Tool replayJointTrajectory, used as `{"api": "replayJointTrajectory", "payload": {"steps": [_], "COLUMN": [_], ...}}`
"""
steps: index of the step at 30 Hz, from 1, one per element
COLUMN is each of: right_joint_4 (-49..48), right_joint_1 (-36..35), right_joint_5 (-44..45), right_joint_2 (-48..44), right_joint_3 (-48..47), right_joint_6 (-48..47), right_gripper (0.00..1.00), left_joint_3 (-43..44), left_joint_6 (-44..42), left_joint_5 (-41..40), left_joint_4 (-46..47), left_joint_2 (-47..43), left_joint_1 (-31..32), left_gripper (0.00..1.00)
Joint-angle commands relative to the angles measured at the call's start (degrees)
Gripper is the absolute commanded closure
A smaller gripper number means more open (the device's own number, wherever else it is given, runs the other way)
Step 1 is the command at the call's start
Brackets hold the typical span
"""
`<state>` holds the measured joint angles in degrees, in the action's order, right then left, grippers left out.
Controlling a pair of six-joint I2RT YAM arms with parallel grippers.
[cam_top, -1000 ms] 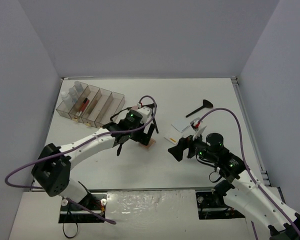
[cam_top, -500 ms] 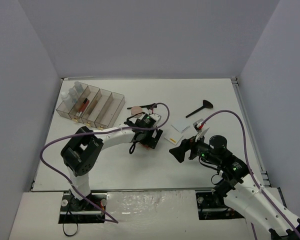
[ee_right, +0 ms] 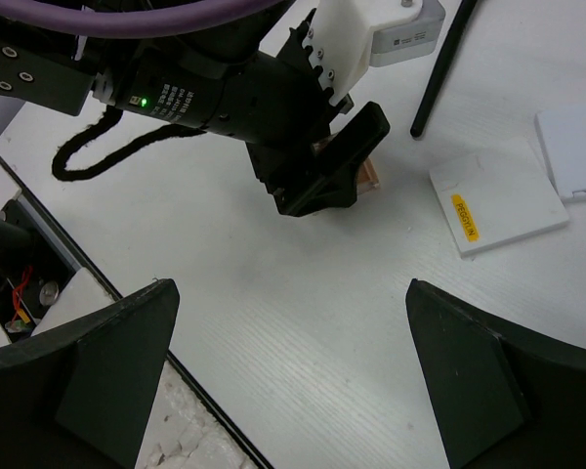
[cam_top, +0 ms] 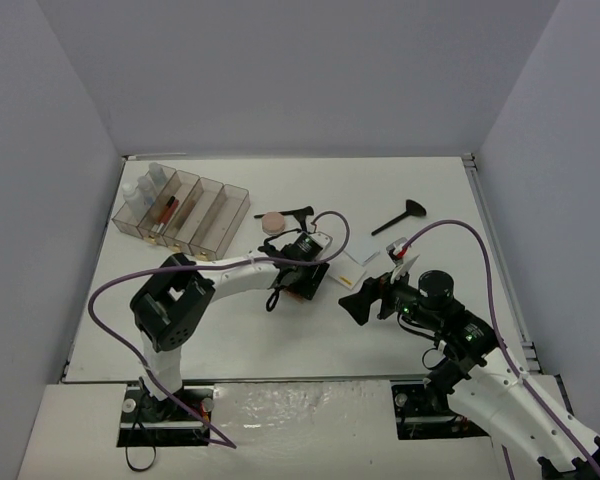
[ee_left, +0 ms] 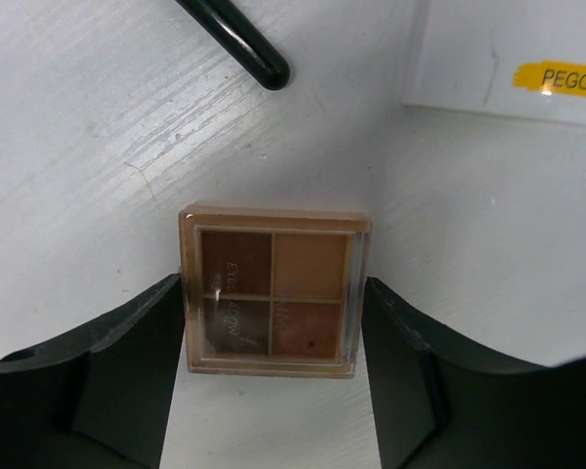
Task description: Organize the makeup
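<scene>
- Lying flat on the white table [cam_top: 230, 330] near its centre, the square palette [ee_left: 273, 290] shows four brown and tan pans under a clear lid.
- Left gripper [cam_top: 302, 283]: its two black fingers [ee_left: 127, 362] stand at a middling gap and meet the palette's two side edges, so the palette is clamped between them while it rests on the table.
- From the palette in the top view, the white pads [cam_top: 358, 255], one with a yellow label, lie at 2 o'clock, just beside the left gripper.
- The round pink compact [cam_top: 273, 221] is at 11 o'clock, with a black brush [cam_top: 292, 212] touching or just beside it.
- A second black brush [cam_top: 400, 217] lies farther out at 2 o'clock, apart from the pads.
- Right gripper [ee_right: 291, 293]: at 3 o'clock from the palette, fingers spread wide, holding nothing.
- The clear organizer tray [cam_top: 225, 205] stands well apart at 10 o'clock; clear bottles [cam_top: 145, 185] fill its far-left compartment and a red pencil [cam_top: 166, 208] lies in the next.
</scene>
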<state>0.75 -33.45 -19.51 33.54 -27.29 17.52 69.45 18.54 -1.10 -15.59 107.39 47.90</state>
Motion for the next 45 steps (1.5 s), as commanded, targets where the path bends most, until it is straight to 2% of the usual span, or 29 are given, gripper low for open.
{"api": "replayJointTrajectory", "payload": {"steps": [1,3,9,12,16,19,23,31,35,38,43,45], "right_joint_4": [-2.6,-2.6,-2.5,-2.4,-2.6,-2.7,-2.7,-2.5,-2.4,-2.5,-2.5,-2.4], "right_joint_1": [-0.1,-0.1,-0.1,-0.1,-0.1,-0.1,-0.1,-0.1,-0.1,-0.1,-0.1,-0.1], "right_joint_5": [0.4,0.3,0.6,0.6,0.6,0.9,1.2,1.0,1.1,1.3,1.3,1.0], "right_joint_2": [0.6,0.3,-0.3,-0.1,0.7,1.8,3.0,3.0,2.8,2.9,3.7,3.7], "right_joint_3": [-2.4,-2.3,-2.5,-2.3,-2.3,-2.3,-2.4,-2.3,-2.2,-2.0,-2.3,-2.4], "right_joint_6": [-0.5,-0.5,-0.4,-0.7,-1.2,-1.6,-1.9,-1.2,-1.0,-0.8,-0.9,-0.9], "right_gripper": [0.0,0.0,0.0,0.0,0.0,0.0,0.0,0.0,0.0,0.0,0.0,0.0], "left_joint_3": [2.0,2.6,5.1,6.5,9.3,12.7,19.6,32.3,35.9,37.8,37.2,37.9], "left_joint_6": [-1.0,-1.6,-4.5,-8.1,-13.6,-17.0,-22.1,-25.8,-28.9,-29.1,-28.9,-28.9], "left_joint_5": [-2.2,-3.1,-5.8,-7.9,-9.8,-11.9,-15.9,-24.4,-27.9,-28.0,-25.9,-25.9], "left_joint_4": [-4.1,-5.0,-9.1,-11.3,-13.1,-13.1,-12.4,-9.3,-8.5,-10.0,-9.3,-9.6], "left_joint_2": [-5.3,-6.9,-14.2,-18.2,-19.8,-17.0,-10.6,3.2,8.4,11.1,11.4,12.0], "left_joint_1": [-0.2,-0.8,-4.1,-9.2,-19.2,-27.1,-32.3,-35.4,-35.8,-36.0,-36.1,-36.1], "left_gripper": [0.56,0.64,0.66,0.65,0.65,0.65,0.65,0.64,0.58,0.57,0.32,0.29]}}
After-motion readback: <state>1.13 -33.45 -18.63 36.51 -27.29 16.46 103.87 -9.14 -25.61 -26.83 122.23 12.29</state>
